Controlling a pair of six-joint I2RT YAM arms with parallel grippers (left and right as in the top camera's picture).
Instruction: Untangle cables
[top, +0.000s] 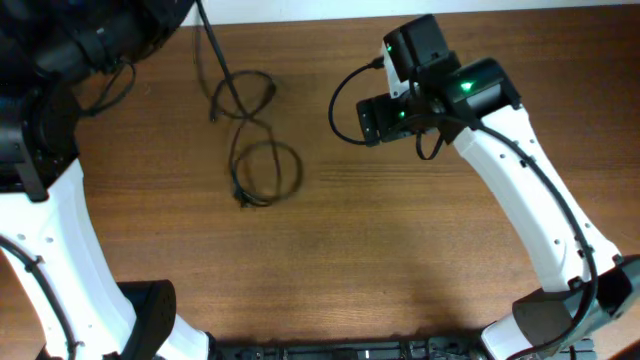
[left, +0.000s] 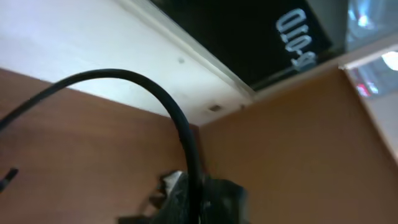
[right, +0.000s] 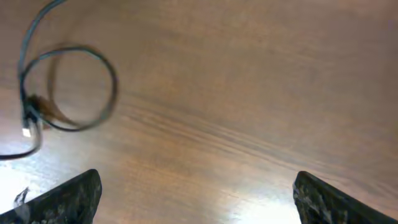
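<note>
Resting on the table, cables lie looped.

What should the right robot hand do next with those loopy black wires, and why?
Probably slide the right gripper over toward the cables and lower it onto one loop. Its fingers are spread wide and hold nothing, with only bare table below, while the cables, one held up by the left gripper, lie off to one side, their loops crossing each other.
</note>
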